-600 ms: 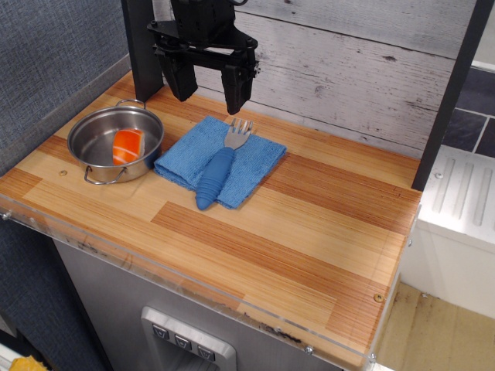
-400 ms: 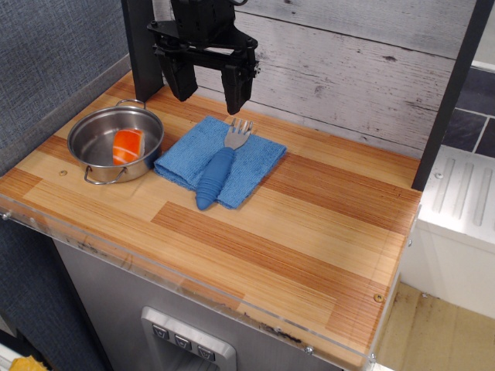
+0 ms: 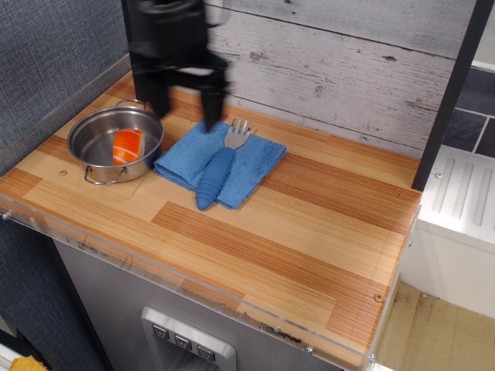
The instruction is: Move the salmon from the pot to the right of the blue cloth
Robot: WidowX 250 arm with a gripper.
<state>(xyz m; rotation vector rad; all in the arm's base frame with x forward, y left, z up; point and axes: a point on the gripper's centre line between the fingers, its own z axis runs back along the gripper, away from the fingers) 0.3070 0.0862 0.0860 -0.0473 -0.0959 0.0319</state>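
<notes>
Observation.image showed the gripper (image 3: 185, 104) blurred, hanging above the worktop (image 3: 309, 224) with its two fingers (image 3: 212, 104) spread apart and holding nothing. Below and to the left of the fingers, the salmon (image 3: 128, 146) lay inside the pot (image 3: 91, 139), leaning toward the pot's right wall. Just below and right of the fingers lay the blue cloth (image 3: 255, 158), touching the pot's rim, with a blue-handled fork (image 3: 220, 171) resting across it.
</notes>
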